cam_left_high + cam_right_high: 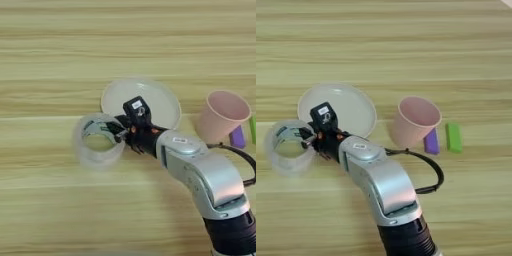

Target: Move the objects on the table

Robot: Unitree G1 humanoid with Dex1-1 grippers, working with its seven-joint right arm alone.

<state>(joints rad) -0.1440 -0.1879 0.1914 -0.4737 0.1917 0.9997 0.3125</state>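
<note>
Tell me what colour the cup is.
Pale pink; the cup shows best in the right eye view.

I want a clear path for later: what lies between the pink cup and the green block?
A small purple block, beside the pink cup, apart from the green block; right eye view shows it.
</note>
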